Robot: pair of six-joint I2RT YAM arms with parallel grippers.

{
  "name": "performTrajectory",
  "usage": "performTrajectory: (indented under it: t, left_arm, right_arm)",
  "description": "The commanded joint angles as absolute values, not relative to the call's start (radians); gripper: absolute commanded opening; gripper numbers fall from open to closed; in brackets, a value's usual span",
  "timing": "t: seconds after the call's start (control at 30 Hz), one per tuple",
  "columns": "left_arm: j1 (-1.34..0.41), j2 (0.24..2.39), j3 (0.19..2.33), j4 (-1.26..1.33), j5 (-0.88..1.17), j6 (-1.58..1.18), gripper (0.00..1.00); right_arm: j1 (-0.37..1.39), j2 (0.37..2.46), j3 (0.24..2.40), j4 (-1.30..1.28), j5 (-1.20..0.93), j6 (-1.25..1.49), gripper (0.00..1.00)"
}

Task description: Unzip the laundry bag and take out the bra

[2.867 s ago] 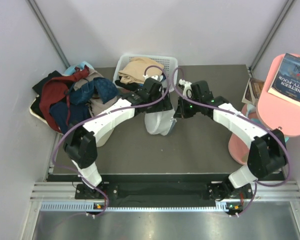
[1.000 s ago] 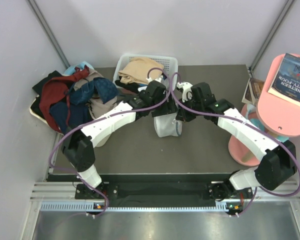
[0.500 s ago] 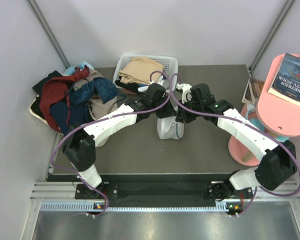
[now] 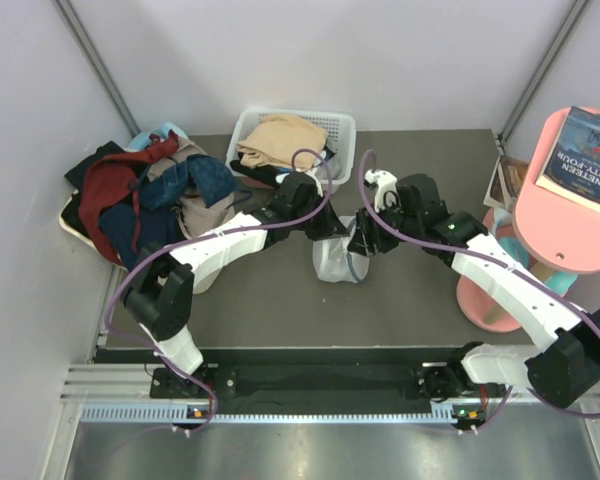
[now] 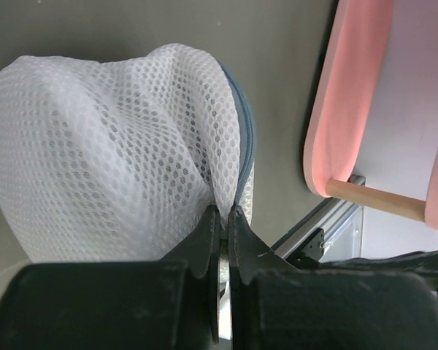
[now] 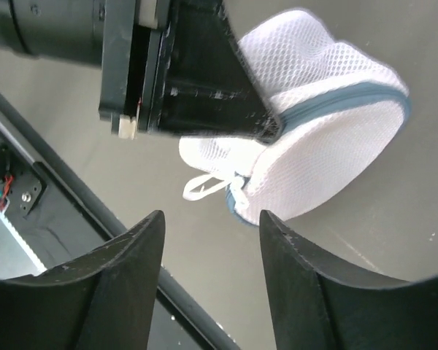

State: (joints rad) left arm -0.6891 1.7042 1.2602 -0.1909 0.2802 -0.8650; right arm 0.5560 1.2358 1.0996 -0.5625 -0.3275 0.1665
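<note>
The laundry bag (image 4: 336, 264) is a white mesh pouch with a blue-grey zipper (image 5: 245, 130) along its rim, held up above mid table. My left gripper (image 5: 225, 212) is shut on a fold of its mesh right beside the zipper; from above it (image 4: 329, 233) sits at the bag's far side. My right gripper (image 6: 212, 216) is open and holds nothing, hovering just short of the bag (image 6: 328, 124) and its white pull loop (image 6: 204, 188). The overhead view places it (image 4: 363, 246) at the bag's right side. The bra is hidden.
A white slotted basket (image 4: 330, 124) with a tan garment (image 4: 280, 136) stands behind the bag. A heap of dark red and blue clothes (image 4: 140, 195) fills the left side. A pink stool (image 4: 565, 220) carrying a book (image 4: 590, 155) stands at the right edge.
My left gripper closed onto the bag's mesh by the zipper. My right gripper, shut at the bag before, has opened and drawn back slightly to the right.
</note>
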Motion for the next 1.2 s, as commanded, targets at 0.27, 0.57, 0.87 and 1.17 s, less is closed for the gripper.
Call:
performTrajectory:
  t: [0.27,0.57,0.87,1.17]
  left_arm:
    - [-0.687,1.654,1.264,-0.123,0.316,-0.862,0.0]
    - [-0.687,1.646,1.262,-0.12,0.318,-0.862,0.0]
    - [-0.687,1.644,1.261,-0.121,0.308,-0.864,0.0]
    - [-0.669,1.654,1.276,-0.127,0.284,-0.873,0.0]
  right_arm:
    - [0.568,1.258,1.017,-0.503,-0.365,0.132,0.44]
    - [0.568,1.313,1.019,-0.445,-0.359,0.127,0.39]
    - [0.568,1.335,1.02,-0.436,-0.368,0.127,0.15]
    - [0.566,1.325,0.993,-0.431,-0.4,0.146,0.0]
